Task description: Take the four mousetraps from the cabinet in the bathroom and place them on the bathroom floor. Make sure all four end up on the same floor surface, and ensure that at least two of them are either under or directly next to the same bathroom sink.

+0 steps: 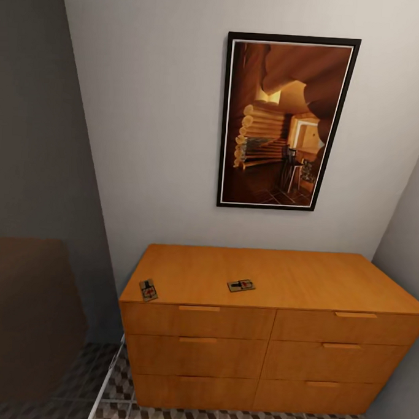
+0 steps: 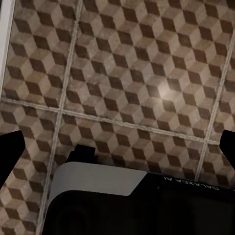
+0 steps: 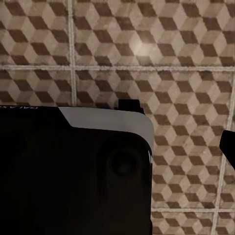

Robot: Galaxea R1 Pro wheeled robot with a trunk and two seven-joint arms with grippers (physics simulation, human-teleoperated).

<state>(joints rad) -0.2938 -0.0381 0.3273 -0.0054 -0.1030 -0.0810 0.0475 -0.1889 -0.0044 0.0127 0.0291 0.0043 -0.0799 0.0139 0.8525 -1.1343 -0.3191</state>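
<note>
Head view: two mousetraps on the cabinet top, one at its left front corner, one mid-front. Left wrist view: bathroom floor below; finger spread unreadable. Right wrist view: likewise. Left arm probably nearer.

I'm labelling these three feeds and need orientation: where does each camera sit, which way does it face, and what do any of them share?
Head view: on the robot's head, facing an orange wooden drawer cabinet with two small flat dark mousetraps on top, under a framed picture; no arms visible.
Left wrist view: on the left arm, facing down at the cube-patterned tiled floor; dark robot body below.
Right wrist view: likewise, on the right arm.
Shared: all three show that floor.
</note>
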